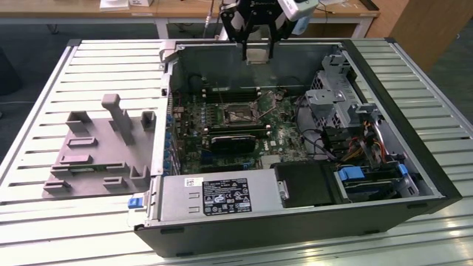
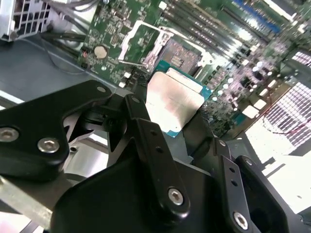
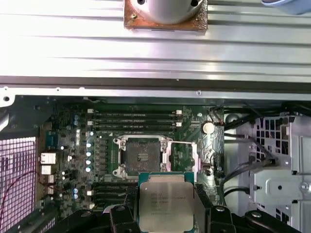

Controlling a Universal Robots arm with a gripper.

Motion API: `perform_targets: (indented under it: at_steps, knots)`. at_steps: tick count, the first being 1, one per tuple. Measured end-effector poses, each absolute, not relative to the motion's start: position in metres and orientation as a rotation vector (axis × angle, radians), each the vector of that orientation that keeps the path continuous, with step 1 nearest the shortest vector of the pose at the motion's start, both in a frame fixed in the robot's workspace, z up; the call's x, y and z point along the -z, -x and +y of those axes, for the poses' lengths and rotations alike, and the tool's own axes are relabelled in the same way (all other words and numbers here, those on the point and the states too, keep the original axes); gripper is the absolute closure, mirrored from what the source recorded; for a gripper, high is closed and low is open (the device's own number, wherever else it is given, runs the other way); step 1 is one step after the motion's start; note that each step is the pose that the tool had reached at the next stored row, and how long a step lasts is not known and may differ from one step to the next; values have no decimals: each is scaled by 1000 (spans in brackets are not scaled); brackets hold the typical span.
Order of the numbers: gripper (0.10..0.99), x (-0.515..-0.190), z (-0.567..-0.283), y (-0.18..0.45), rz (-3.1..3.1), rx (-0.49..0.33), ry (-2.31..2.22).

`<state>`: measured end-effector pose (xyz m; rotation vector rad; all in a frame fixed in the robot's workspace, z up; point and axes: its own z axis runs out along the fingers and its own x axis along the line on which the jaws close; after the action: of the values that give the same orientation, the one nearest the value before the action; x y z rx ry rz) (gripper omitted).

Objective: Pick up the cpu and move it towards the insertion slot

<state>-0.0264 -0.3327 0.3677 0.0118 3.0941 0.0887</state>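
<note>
Fingers (image 2: 160, 145) up close, clamped on cpu (image 2: 171, 103), so we have pick done. Slot (image 3: 143, 155) open below, cpu held above, short of it.

An open computer case (image 1: 296, 221) lies on a slatted table (image 1: 111, 61), with a fixture of plastic blocks (image 1: 99, 149) on the table to the exterior view's left of it. Inside the case, the circuit board (image 1: 221, 133) lies on the floor with the insertion slot (image 1: 240, 115) near its middle, memory slots (image 3: 133, 121) just beside the socket, and a drive cage (image 1: 340, 105) to the exterior view's right. The gripper (image 1: 257, 52) hangs above the far wall of the case with the cpu (image 1: 257, 54) between its fingers, well apart from the socket below.
</note>
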Motion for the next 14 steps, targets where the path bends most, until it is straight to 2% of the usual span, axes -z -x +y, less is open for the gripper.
perform_targets:
  at_steps: [14]
  knots:
    - [549,-358,-304,31,3076,-89,12]
